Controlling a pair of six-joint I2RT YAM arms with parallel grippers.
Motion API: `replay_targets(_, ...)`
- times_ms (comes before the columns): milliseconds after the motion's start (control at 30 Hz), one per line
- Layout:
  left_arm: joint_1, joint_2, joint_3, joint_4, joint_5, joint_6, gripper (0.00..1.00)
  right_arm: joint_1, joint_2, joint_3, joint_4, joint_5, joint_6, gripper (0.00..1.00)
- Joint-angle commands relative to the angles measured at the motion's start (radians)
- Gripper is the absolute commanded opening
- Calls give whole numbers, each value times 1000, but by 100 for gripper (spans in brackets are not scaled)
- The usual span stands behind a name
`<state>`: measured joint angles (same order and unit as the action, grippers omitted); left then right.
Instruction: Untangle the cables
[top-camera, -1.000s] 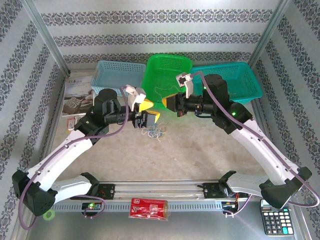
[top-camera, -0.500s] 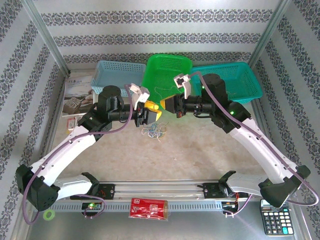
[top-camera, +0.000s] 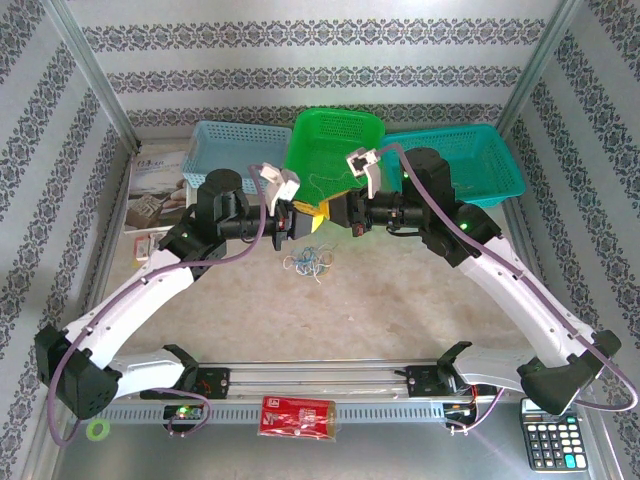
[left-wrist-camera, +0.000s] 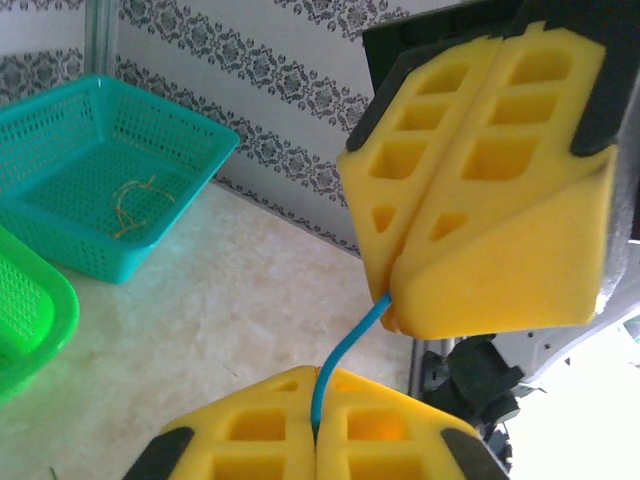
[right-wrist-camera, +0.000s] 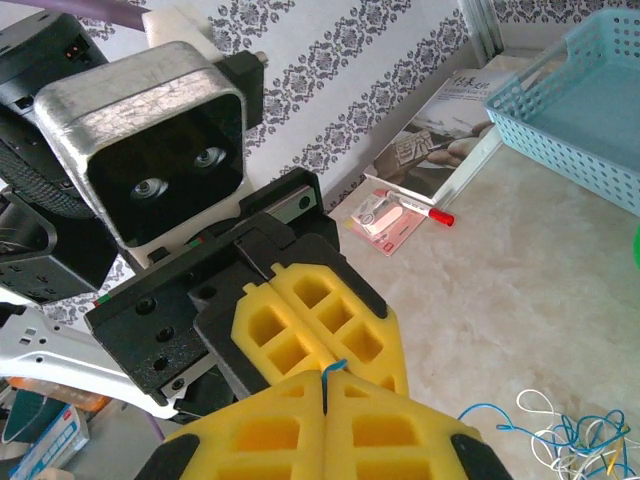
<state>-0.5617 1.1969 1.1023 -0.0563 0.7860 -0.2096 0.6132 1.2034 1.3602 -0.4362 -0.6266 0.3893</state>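
Little writing can be read. The booklet (top-camera: 152, 187) at 9 o'clock on the table (top-camera: 400, 300) carries print and photos too small to make out. The red packet (top-camera: 298, 416) on the rail at 6 o'clock has white lettering that is only a blur. The calculator (top-camera: 549, 433) at 5 o'clock shows keys but no legible marks. In the right wrist view a red-capped pen (right-wrist-camera: 421, 208) lies by a small card (right-wrist-camera: 372, 217) whose text is also unreadable.

The left gripper (left-wrist-camera: 316, 400) is pinched fully together on a blue cord (left-wrist-camera: 345, 352), with its yellow foam pads (left-wrist-camera: 250, 430) meeting around the strand. The right gripper (right-wrist-camera: 325, 400) is likewise clamped tight, with the short end of the same blue cord poking out between its pads. The two grippers meet nearly tip to tip above the table's middle, and the cord runs as a short curved span between them.

The cables (top-camera: 308, 263) lie as a small curly clump on the table at 6 o'clock from the grippers, close beneath them. The green basket (top-camera: 335, 150) stands at 12 o'clock, the pale blue basket (top-camera: 232, 150) at 10 o'clock and the teal basket (top-camera: 470, 160) at 2 o'clock. A tan-yellow cord (left-wrist-camera: 135, 203) lies inside the teal one.
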Motion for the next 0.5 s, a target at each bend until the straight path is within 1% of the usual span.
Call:
replay_targets(0, -7, 9, 15, 70, 21, -26, 0, 8, -16, 17, 31, -12, -2, 0)
replay_targets(33, -8, 7, 15, 72, 16, -29, 0, 7, -23, 12, 35, -8, -3, 6)
replay_targets(100, -7, 2, 14, 73, -11, -40, 0, -4, -51, -8, 47, 8, -1, 29)
replay_targets(133, -7, -1, 16, 73, -30, -45, 0, -11, -69, -28, 56, 22, 3, 37)
replay_targets(200, -8, -10, 21, 73, -79, -59, 0, -22, -113, -75, 79, 57, 15, 49)
replay_targets(267, -7, -18, 33, 72, -123, -79, 0, -26, -161, -144, 119, 111, 25, 56)
replay_targets(333, -8, -23, 54, 71, -163, -107, 0, -26, -215, -245, 198, 188, 47, 63)
replay_targets(400, -7, -26, 79, 70, -186, -132, 0, -24, -254, -346, 292, 237, 74, 68)
replay_targets(467, -8, -27, 107, 65, -197, -150, 0, -17, -274, -428, 395, 259, 100, 71)
